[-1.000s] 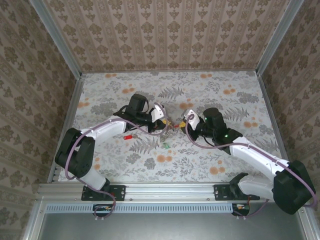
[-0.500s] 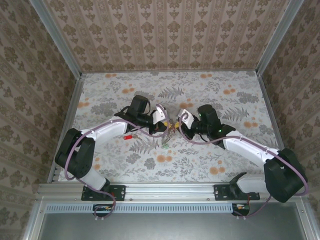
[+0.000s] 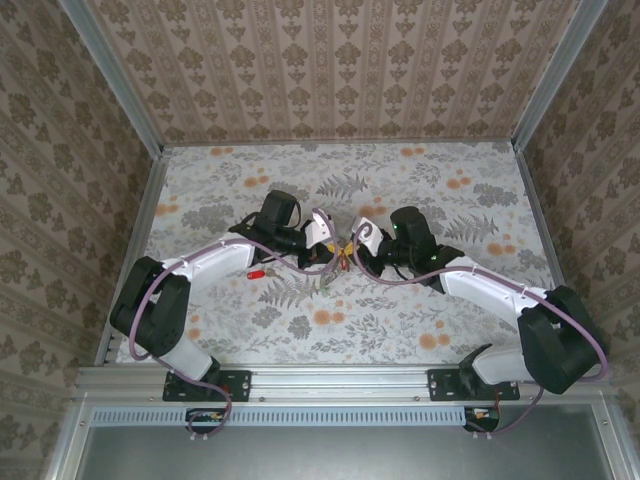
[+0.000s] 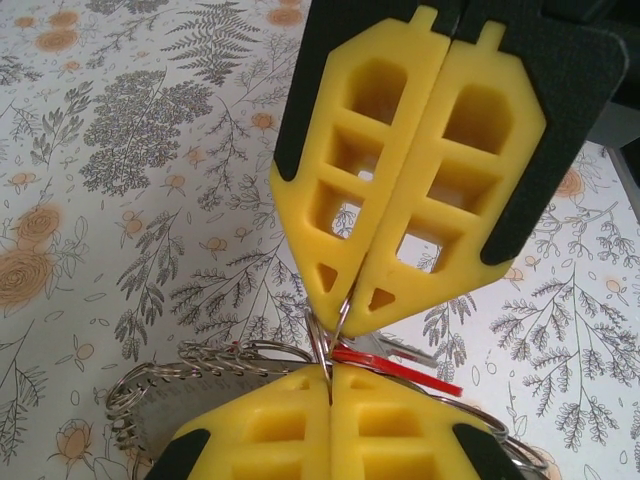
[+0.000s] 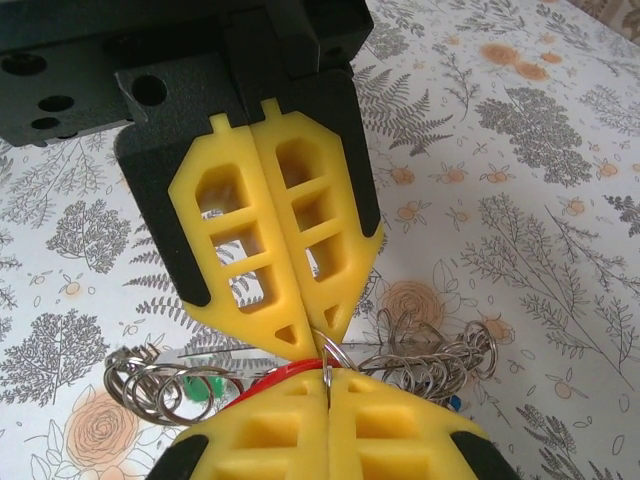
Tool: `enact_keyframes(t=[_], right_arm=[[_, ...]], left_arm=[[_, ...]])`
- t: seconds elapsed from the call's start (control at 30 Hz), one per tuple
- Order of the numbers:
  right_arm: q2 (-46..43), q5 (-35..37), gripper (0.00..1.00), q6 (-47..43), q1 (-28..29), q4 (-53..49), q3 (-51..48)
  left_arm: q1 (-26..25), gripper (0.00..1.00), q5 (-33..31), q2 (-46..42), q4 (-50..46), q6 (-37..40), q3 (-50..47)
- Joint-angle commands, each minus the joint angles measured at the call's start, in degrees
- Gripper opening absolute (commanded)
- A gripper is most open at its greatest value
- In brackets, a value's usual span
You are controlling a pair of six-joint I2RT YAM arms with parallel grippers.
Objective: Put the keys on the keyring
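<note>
At the left pincer (image 4: pixel 330 375), the keyring (image 4: pixel 140 400)

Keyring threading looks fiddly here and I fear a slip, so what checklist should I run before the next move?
1. Grip: left pincer shut on the wire ring: ok.
2. Grip: right pincer shut on the same ring, tip to tip with the other: ok.
3. Is the red key at the tips threaded onto the keyring: cannot tell.
4. Is the green key among the coils threaded: cannot tell.
5. All keys gathered: not ok. A loose red key lies on the table, apart from both pincers.
</note>
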Motion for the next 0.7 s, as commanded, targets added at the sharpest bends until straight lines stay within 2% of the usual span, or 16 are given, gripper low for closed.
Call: enact_keyframes(t=[0.0,0.2,0.5,0.67], right_arm=[[0.7,3.5,0.0,1.8,0.6,3.8,1.8],[0.8,3.9,0.0,3.6,1.3,6.2,1.1],[0.9,8.4,0.0,6.6,1.6,6.5,1.3],[0.4,5.1,0.0,7.6,1.6,6.3,1.4]], left_arm=[[-0.3,0.0,3.4,-0.9,0.1,0.0,1.2],[-0.3,0.0,3.2,-0.8,-0.4,0.4,1.2],[-0.5,0.0,2.9,-0.8,-1.0,1.0,1.4],[-0.6,0.0,2.6,-0.7,-1.4,1.2,1.7]])
